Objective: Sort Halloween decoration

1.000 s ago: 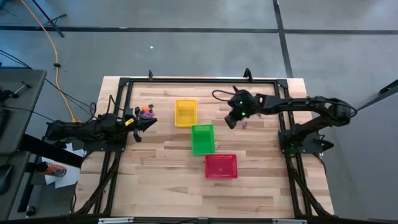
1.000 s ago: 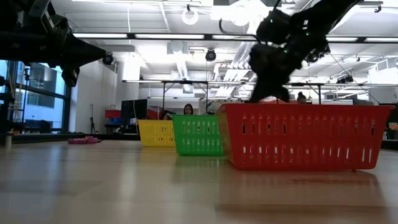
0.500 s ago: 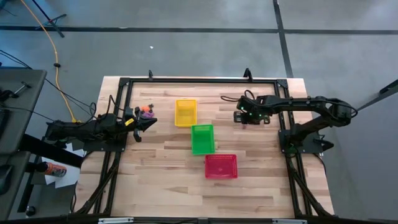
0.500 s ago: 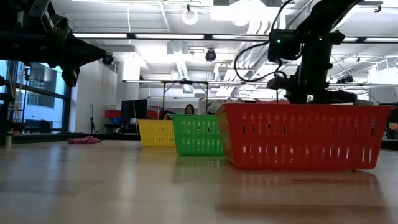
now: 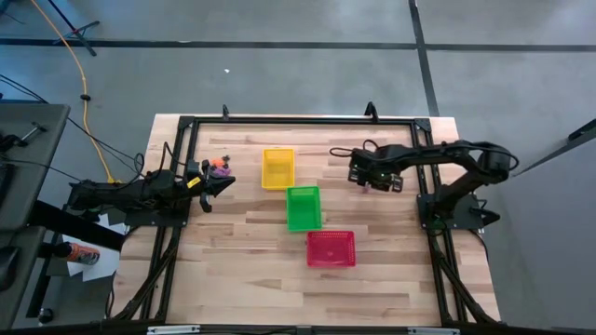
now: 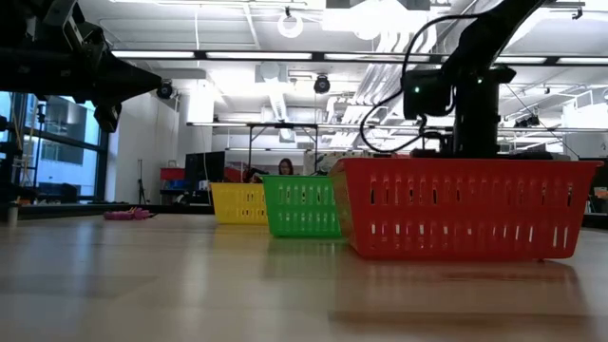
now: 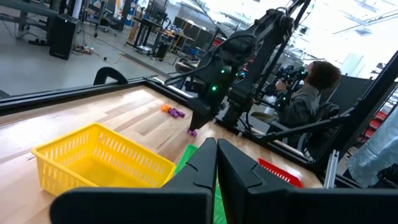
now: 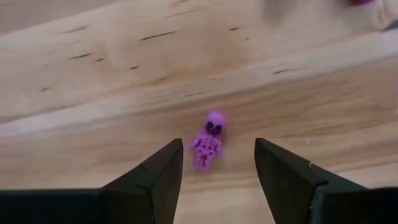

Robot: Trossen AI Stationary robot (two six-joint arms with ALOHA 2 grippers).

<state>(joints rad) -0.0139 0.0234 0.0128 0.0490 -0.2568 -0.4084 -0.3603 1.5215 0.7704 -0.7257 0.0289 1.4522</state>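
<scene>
The right gripper [image 8: 217, 168] has swung down over the right half of the table [image 5: 242, 279] and now points at the wood, its fingers spread wide where a second ago they were shut. Between them, on the bare boards, lies a small purple skeleton [image 8: 210, 140], touching neither finger. In my judgement this is the approach to a pick: the trinket is bracketed but not yet held (so nothing has been sorted by this move).

The left gripper [image 7: 216, 163] hangs above the left edge of the table with its fingers pressed together, holding nothing visible. More trinkets [image 5: 219, 166], orange and purple, lie on the table just beside it. The yellow basket [image 5: 277, 168], green basket [image 5: 303, 207] and red basket [image 5: 331, 248] run in a diagonal down the middle, from far left to near right.

From above, the right arm covers the skeleton only partly. In the low view the red basket hides the gripper tip and the tabletop behind it. Whether any basket holds anything I cannot tell.
</scene>
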